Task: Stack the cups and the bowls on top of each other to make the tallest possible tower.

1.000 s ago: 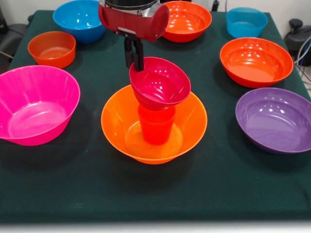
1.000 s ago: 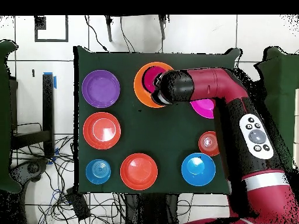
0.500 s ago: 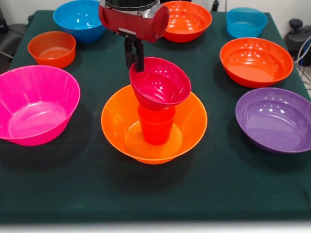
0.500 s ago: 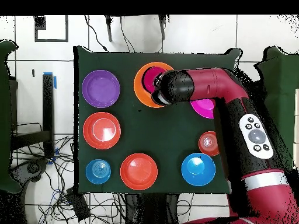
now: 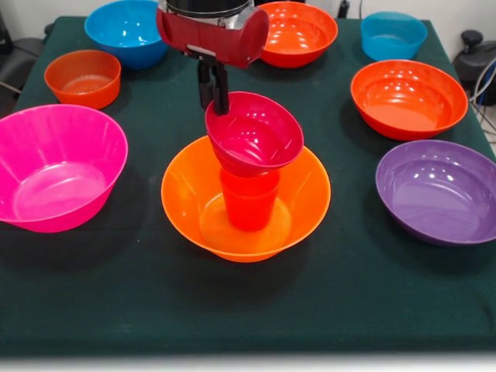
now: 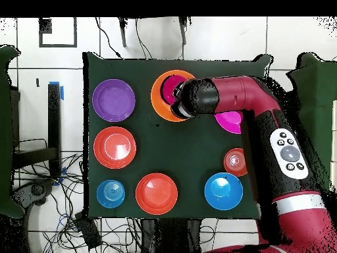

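The tower stands mid-table: a large yellow-orange bowl (image 5: pixel 306 203) holds an upright orange-red cup (image 5: pixel 249 203). A small magenta bowl (image 5: pixel 257 138) rests tilted on top of the cup. My gripper (image 5: pixel 214 97) comes down at the magenta bowl's far-left rim and is shut on that rim. In the overhead view the arm's wrist covers the gripper, and only part of the magenta bowl (image 6: pixel 172 89) and the yellow-orange bowl (image 6: pixel 158 100) show beside it.
Loose bowls ring the tower: large pink (image 5: pixel 58 167) at left, purple (image 5: pixel 438 190) and orange-red (image 5: pixel 408 97) at right. At the back stand a small orange bowl (image 5: pixel 82 77), a blue bowl (image 5: pixel 124 31), an orange-red bowl (image 5: pixel 298 31) and a small blue bowl (image 5: pixel 393 35).
The gripper and the magenta bowl have shifted very slightly to the left together. Nothing else has moved.
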Robot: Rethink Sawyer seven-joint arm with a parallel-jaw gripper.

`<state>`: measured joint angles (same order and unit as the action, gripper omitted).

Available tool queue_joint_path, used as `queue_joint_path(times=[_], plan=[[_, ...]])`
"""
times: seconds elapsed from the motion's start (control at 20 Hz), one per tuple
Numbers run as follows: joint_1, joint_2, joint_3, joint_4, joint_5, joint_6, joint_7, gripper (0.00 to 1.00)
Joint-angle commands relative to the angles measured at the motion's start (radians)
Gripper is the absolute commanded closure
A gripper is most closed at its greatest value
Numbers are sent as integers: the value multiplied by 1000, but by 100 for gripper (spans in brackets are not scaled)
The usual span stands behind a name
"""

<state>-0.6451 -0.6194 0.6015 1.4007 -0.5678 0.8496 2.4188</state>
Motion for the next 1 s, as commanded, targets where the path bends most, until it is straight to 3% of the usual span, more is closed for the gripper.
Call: queue_joint_path(times=[0.05,1.0], plan=[[24,29,14,-34,-46,122,-313,100],[43,37,10,-61,-61,152,-302,100]])
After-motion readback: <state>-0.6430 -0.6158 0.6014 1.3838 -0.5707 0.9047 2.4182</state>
